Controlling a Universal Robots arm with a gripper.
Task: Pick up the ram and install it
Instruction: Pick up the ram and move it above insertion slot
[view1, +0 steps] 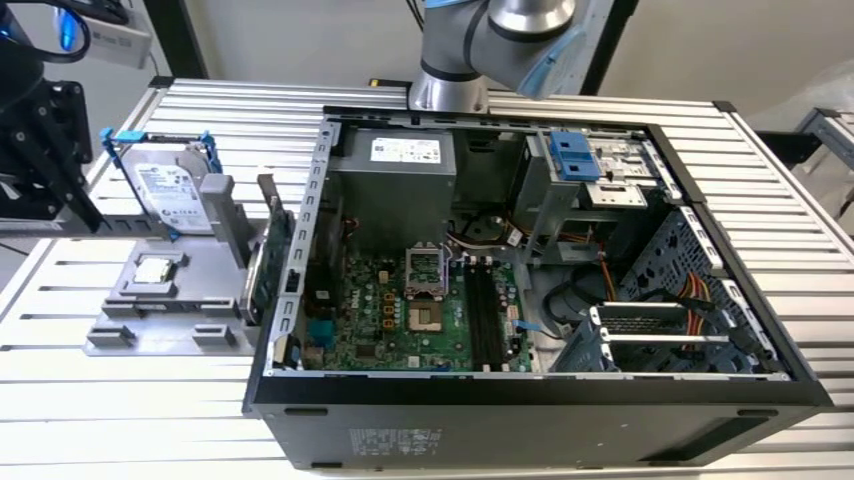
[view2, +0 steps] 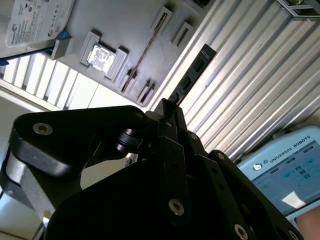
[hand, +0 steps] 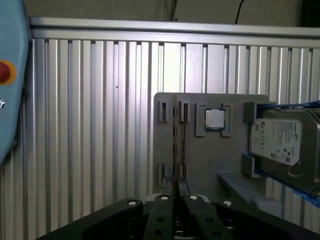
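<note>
Black and link-armed, the tool looks pressed onto a thin, narrow circuit-board stick, the ram, which runs out edge-on from between its tips in the first wrist view. In the second wrist view the ram shows as a dark flat strip with chip-like rectangles, jutting past the tool. The contact itself is hidden, so the pinch is my judgement. The stick hangs apart from the ribbed aluminium table, seen against a flat grey plastic holder plate that carries a square silver processor and a silver hard drive in a blue frame. The pick-up therefore seems done and the carrying is in hand. In the exterior view the open black metal computer case lies just beside that plate, and the long black memory slots on its green motherboard stand bare. Installing calls, I think, for bringing the stick's long edge parallel to a slot, then pressing straight down evenly.
</note>
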